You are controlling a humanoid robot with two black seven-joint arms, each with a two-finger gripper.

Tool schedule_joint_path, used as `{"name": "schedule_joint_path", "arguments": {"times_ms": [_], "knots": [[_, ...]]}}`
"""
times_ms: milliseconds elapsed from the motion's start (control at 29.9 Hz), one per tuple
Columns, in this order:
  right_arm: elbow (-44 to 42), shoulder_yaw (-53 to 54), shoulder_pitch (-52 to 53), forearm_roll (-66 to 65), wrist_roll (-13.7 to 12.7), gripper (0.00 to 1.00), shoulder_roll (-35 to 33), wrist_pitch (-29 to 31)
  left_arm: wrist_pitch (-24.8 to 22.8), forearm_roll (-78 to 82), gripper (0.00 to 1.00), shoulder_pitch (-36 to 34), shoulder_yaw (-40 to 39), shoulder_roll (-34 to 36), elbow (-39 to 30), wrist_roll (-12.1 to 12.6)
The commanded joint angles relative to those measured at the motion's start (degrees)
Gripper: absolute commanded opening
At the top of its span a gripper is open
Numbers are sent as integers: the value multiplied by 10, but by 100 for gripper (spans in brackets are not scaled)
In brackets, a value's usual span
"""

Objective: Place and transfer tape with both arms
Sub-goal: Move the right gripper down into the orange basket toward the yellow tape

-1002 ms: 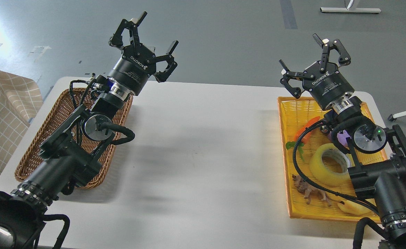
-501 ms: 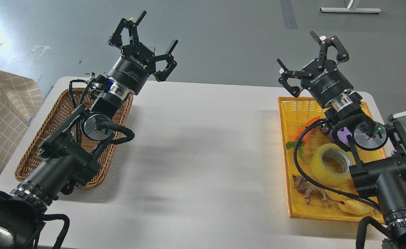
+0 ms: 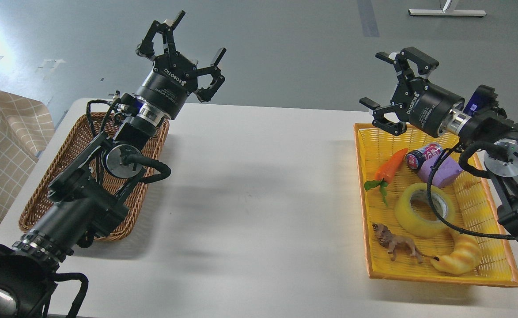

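The tape point(image 3: 423, 210), a translucent yellow roll with a grey-white core, lies flat in the yellow tray point(image 3: 422, 277) at the table's right side. A black cable of my right arm crosses over it. My right gripper point(image 3: 384, 86) is open and empty, held above the tray's far left corner with its fingers pointing left. My left gripper point(image 3: 183, 48) is open and empty, raised above the far end of the brown wicker basket point(image 3: 55, 176) on the left.
The tray also holds a toy carrot point(image 3: 389, 168), a small can point(image 3: 422, 155), a purple block point(image 3: 442, 172), a toy lion point(image 3: 395, 245) and a croissant toy point(image 3: 458, 257). A checked cloth point(image 3: 2, 145) lies left of the white table point(image 3: 250, 194).
My right arm has swung out to the right and its gripper has turned to point left, uncovering the tray's contents. My left arm has barely moved.
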Motion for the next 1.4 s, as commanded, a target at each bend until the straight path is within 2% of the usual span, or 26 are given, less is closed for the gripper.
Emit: {"name": "schedule_joint_path", "arguments": {"times_ms": [0,134,334,601,802,1170,1303,1370], "knots": [[42,-4,-7,-74,0,100,-31,0,0,0,98,0,0,0,-1,0],[98,-17,-10,-159,1,100,-73,0,0,0,98,0,-1,1,-1,0],[135,-23,-29,-186,1,100,-114,0,0,0,98,0,-2,1,-1,0],[193,-53,-60,-215,1,100,-230,0,0,0,98,0,-5,1,-1,0],[201,-67,-91,-337,0,100,-263,0,0,0,98,1,-5,1,-1,0],[237,-92,-119,-417,2,100,-324,0,0,0,98,0,-5,1,-1,0],[240,-120,-119,-431,18,99,-353,0,0,0,98,0,-5,0,-1,0],[240,-147,-113,-461,40,98,-364,0,0,0,98,0,-5,1,-1,0]]}}
